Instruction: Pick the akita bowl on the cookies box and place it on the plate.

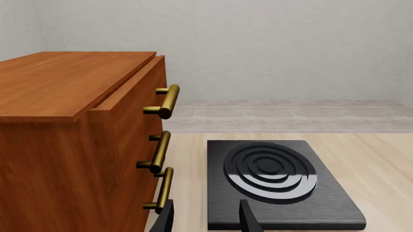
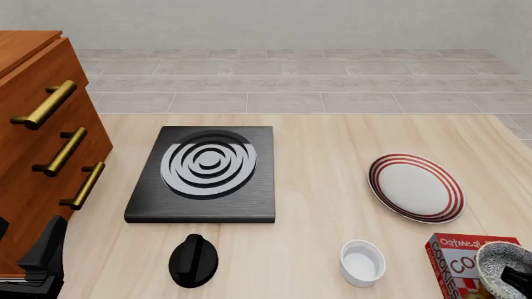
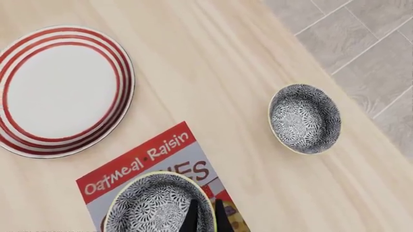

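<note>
The akita bowl [image 3: 154, 205], speckled black and white, is over the red cookies box [image 3: 139, 162]; in the front view the akita bowl [image 2: 505, 265] shows at the bottom right corner above the cookies box [image 2: 453, 255]. My right gripper [image 3: 206, 215] is shut on the bowl's rim, one finger inside and one outside. Whether the bowl still touches the box cannot be told. The red-ringed white plate [image 2: 415, 187] lies on the table just beyond the box, also seen as the plate [image 3: 61, 89]. My left gripper [image 1: 206, 220] stands open and holds nothing, by the cabinet.
A second speckled bowl [image 3: 304, 118] sits on the table near its edge. A white ramekin [image 2: 363, 263] stands left of the box. A black stove [image 2: 205, 171], a black knob [image 2: 194, 260] and a wooden drawer cabinet [image 2: 37, 143] occupy the left side.
</note>
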You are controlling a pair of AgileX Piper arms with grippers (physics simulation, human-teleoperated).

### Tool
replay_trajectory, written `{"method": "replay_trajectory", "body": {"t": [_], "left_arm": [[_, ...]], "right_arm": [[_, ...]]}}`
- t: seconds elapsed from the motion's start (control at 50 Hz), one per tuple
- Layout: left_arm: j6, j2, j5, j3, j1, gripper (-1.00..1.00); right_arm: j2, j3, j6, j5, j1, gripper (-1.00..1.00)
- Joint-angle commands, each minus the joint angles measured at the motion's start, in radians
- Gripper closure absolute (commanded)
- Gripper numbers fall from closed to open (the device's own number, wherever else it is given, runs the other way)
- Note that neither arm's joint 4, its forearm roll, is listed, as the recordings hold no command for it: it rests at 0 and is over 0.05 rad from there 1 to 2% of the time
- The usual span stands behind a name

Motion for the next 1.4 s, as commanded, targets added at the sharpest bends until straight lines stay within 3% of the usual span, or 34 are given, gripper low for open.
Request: {"method": "replay_trajectory", "body": {"t": [0.02, 0.08, 0.34, 0.46, 0.62, 0.68, 0.9, 1.4], "left_arm": [[0.000, 0.000, 0.000, 0.000, 0.000, -1.00], [0.000, 0.000, 0.000, 0.000, 0.000, -1.00], [0.000, 0.000, 0.000, 0.000, 0.000, -1.00], [0.000, 0.000, 0.000, 0.000, 0.000, -1.00], [0.000, 0.000, 0.000, 0.000, 0.000, -1.00], [0.000, 0.000, 0.000, 0.000, 0.000, -1.00], [0.000, 0.000, 0.000, 0.000, 0.000, -1.00], [0.000, 0.000, 0.000, 0.000, 0.000, -1.00]], "right_arm": [[-0.053, -0.028, 0.010, 0.064, 0.002, 1.00], [-0.069, -0.035, 0.009, 0.081, 0.003, 1.00], [-0.415, -0.193, 0.114, 0.487, 0.164, 1.00], [-0.455, -0.253, 0.142, 0.558, 0.220, 1.00], [-0.456, -0.309, 0.176, 0.581, 0.262, 1.00], [-0.454, -0.347, 0.221, 0.590, 0.306, 1.00], [-0.364, -0.397, 0.342, 0.482, 0.371, 1.00], [0.011, -0.382, 0.421, 0.095, 0.527, 1.00]]}}
